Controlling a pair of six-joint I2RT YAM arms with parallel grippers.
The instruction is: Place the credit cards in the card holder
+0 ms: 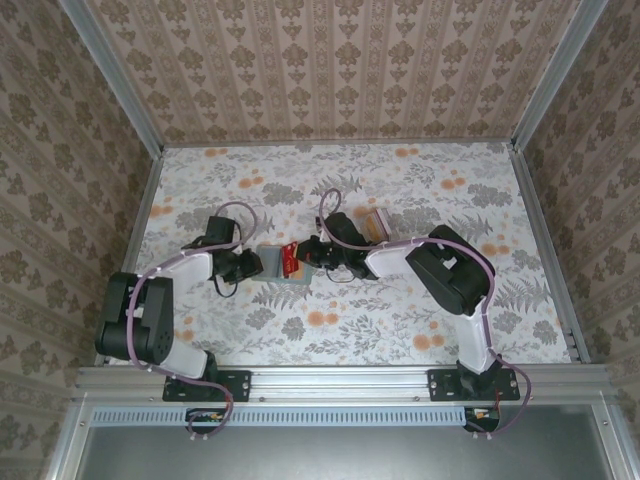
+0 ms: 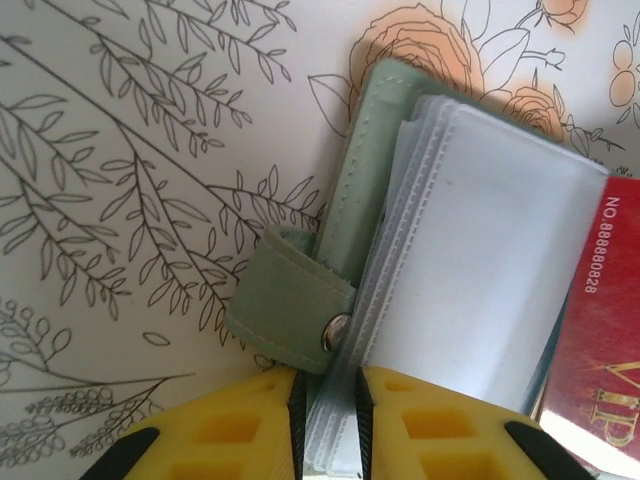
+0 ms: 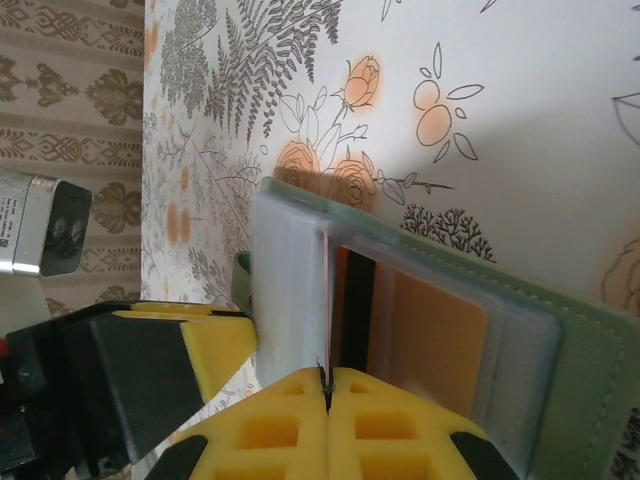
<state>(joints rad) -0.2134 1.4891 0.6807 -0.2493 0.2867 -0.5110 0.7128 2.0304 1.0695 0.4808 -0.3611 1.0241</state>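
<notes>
Sage grey-green soft card holder (image 2: 370,180): open on your floral worktop (image 2: 120,200) | left hand (image 2: 325,425): pinching its clear plastic sleeves (image 2: 480,250) | right hand (image 3: 327,385): pinching thin red credit card (image 2: 595,340) beside those sleeves

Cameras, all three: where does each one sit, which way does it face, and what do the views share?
Top external: above and behind the bases, looking down at the table; both arms show, left gripper and right gripper meeting over the card holder.
Left wrist: on the left arm, looking along its yellow fingers at the card holder's clear sleeves pinched between them; red card at right.
Right wrist: on the right arm, looking along its shut fingers at the card holder's orange card.
Shared: all views show the card holder.
</notes>
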